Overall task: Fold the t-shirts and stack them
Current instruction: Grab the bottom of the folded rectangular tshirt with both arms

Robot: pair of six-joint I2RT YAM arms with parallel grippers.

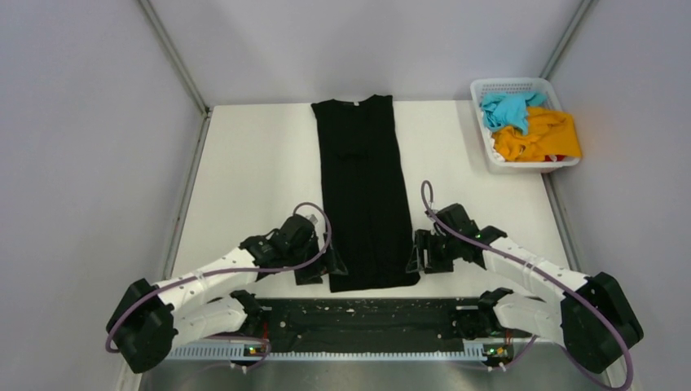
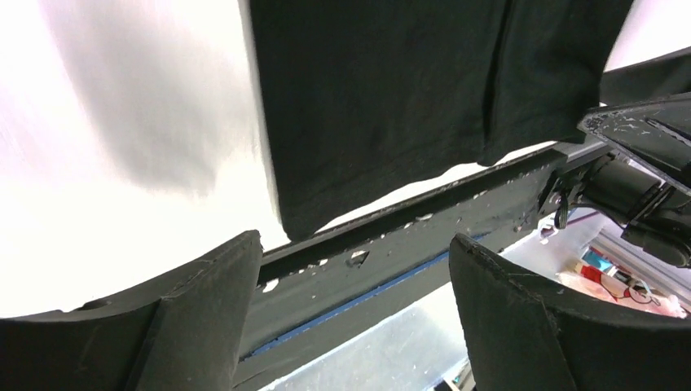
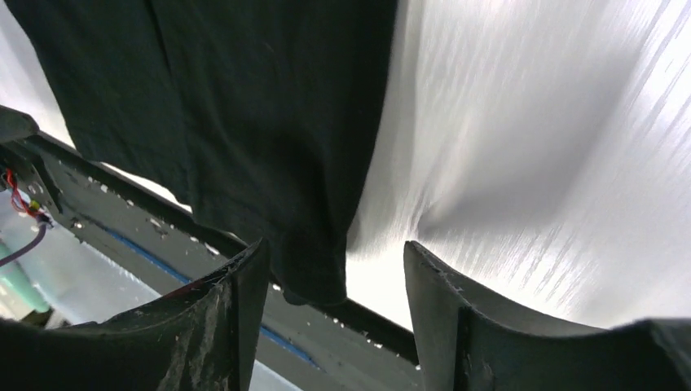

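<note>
The black t-shirt (image 1: 363, 191) lies flat on the white table (image 1: 253, 171), folded lengthwise into a narrow strip, collar at the far end. My left gripper (image 1: 326, 267) sits low at the hem's left corner, open; in the left wrist view nothing lies between its fingers (image 2: 356, 239), and the black t-shirt (image 2: 375, 98) is just beyond them. My right gripper (image 1: 417, 259) is at the hem's right corner; its jaws (image 3: 336, 244) stand apart, with that corner of the black t-shirt (image 3: 244, 98) hanging between them. A turquoise t-shirt (image 1: 509, 110) and an orange-yellow t-shirt (image 1: 542, 137) lie crumpled in the basket.
A white lattice basket (image 1: 521, 84) stands at the table's far right corner. A black rail (image 1: 367, 318) runs along the near edge between the arm bases. Grey walls close in the table on the left, right and far sides.
</note>
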